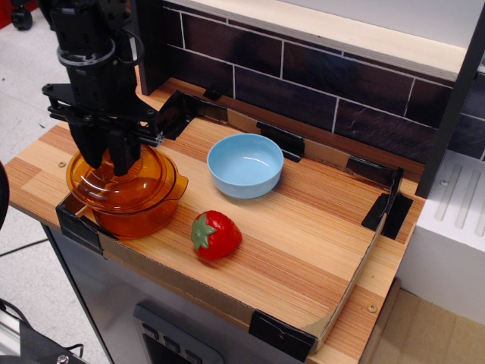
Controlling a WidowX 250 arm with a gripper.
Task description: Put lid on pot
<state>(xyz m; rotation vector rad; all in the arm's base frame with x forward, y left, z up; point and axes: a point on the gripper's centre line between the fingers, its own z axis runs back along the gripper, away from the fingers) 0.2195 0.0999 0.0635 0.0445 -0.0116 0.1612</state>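
The amber lid lies on top of the amber pot at the front left of the wooden board, sitting a little to the left of the pot's centre. One pot handle shows on the right. My black gripper comes straight down onto the middle of the lid. Its two fingers stand on either side of the knob, which is hidden between them, and they look closed on it.
A light blue bowl stands right of the pot. A red strawberry lies in front of it. A low cardboard rim with black clips edges the wooden board. A dark tiled wall runs along the back.
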